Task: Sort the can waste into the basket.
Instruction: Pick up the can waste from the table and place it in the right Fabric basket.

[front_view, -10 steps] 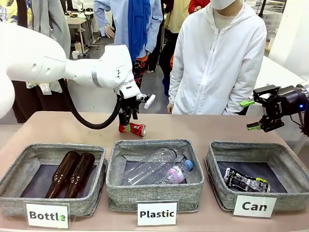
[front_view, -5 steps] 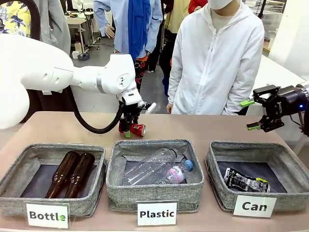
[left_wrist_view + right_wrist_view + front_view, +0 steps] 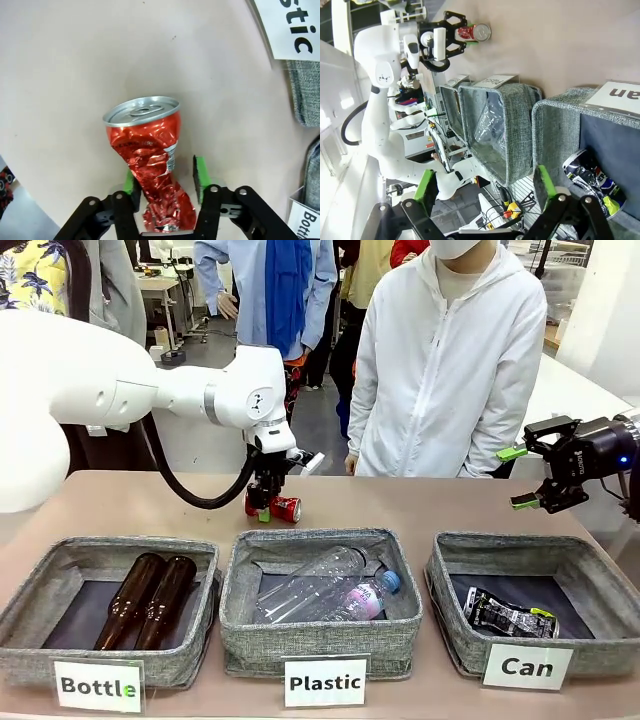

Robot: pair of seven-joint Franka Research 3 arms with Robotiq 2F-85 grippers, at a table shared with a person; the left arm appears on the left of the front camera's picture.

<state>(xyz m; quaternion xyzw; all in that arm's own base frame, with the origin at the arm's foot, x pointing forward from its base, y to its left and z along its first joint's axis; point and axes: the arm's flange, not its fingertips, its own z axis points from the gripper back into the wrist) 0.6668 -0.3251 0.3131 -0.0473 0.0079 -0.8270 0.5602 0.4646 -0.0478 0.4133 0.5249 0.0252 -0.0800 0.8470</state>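
Observation:
The shiny red crushed can (image 3: 286,507) lies on its side on the table behind the middle basket. My left gripper (image 3: 264,511) has come down over it. In the left wrist view the green pads (image 3: 200,172) hug the red can (image 3: 147,145) at its crumpled lower half, shut on it while it rests on the table. The black and silver can (image 3: 505,617) lies inside the grey basket (image 3: 447,570) labelled "Can" at the right. My right gripper (image 3: 518,478) hovers open above that basket's far right corner, holding nothing. The right wrist view shows the same basket (image 3: 555,115) and can (image 3: 587,175) past the open right gripper (image 3: 482,185).
A "Plastic" basket (image 3: 235,585) with clear bottles stands in the middle. A "Bottle" basket (image 3: 30,585) with two brown bottles stands at the left. A person in a white hooded jacket (image 3: 450,370) stands at the far edge. Bare table lies behind the baskets.
My left gripper has dropped down around the red can and closed in on it. The right arm and the baskets have not moved.

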